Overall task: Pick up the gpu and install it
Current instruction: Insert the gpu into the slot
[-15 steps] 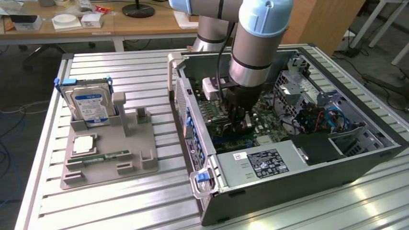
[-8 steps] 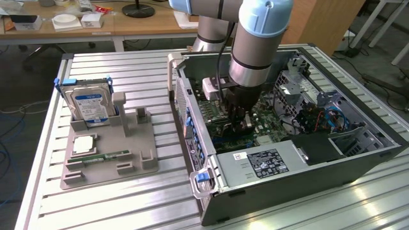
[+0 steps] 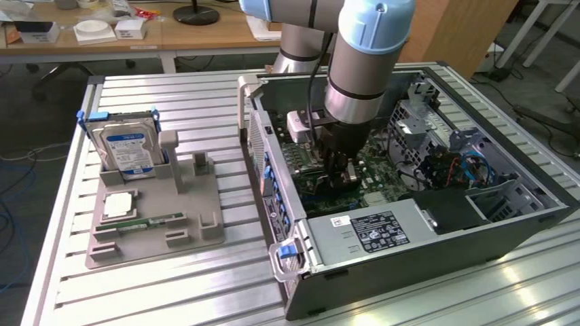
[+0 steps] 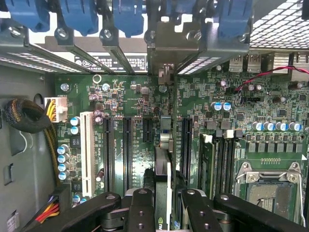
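On the exterior view's left, a grey holder tray (image 3: 154, 224) sits on the metal slat table (image 3: 181, 292). A silver hard drive (image 3: 130, 153) with a blue and white label stands upright at the back of the tray. A thin green memory stick (image 3: 149, 221) stands on its long edge in a slot nearer the front, and a small pale square part (image 3: 118, 204) lies just behind it.

In the middle stands the open computer case (image 3: 399, 258), lying on its side with its inside facing up. The robot arm (image 3: 363, 61) reaches straight down into it. Its gripper (image 3: 337, 173) hangs low over the green motherboard (image 3: 340, 193).

In the wrist view, the black fingers (image 4: 140, 210) are pressed in from both sides on the gpu (image 4: 164, 188), a thin card seen edge-on. The card stands upright between them, right over the motherboard (image 4: 270, 121), in line with one of the long black slots (image 4: 127, 145). Its far end reaches up to the silver back wall, where the blue clips (image 4: 79, 14) sit in a row. It is hard to tell if the card is pushed all the way down.

On the exterior view's right, blue cables (image 3: 471, 170) and metal drive cages (image 3: 422, 112) fill the far side of the case. A silver power box (image 3: 376, 231) with a black label lies near the front.
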`<state>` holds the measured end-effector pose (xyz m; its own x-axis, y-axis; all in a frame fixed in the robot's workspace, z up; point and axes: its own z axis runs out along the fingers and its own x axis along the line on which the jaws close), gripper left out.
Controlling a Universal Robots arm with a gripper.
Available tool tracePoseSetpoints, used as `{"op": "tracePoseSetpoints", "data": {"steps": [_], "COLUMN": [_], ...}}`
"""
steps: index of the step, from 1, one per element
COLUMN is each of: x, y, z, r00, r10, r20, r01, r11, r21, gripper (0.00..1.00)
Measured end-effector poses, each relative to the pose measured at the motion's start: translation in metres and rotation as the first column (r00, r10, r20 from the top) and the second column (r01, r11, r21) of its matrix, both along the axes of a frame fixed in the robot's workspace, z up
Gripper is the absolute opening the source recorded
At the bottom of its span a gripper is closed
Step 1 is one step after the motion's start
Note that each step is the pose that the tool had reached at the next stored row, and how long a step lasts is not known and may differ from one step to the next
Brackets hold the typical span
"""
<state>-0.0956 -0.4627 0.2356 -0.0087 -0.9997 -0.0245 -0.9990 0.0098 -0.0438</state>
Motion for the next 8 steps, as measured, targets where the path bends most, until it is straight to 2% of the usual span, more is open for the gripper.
{"op": "tracePoseSetpoints", "data": {"steps": [8], "x": [-0.0003], "y": [0.0], "z": [-0.0008], "r00": [1.0], "r10": [0.0], "r20": [0.0002], "r01": [0.0], "r11": [1.0], "r21": [0.0003], "gripper": [0.26]}}
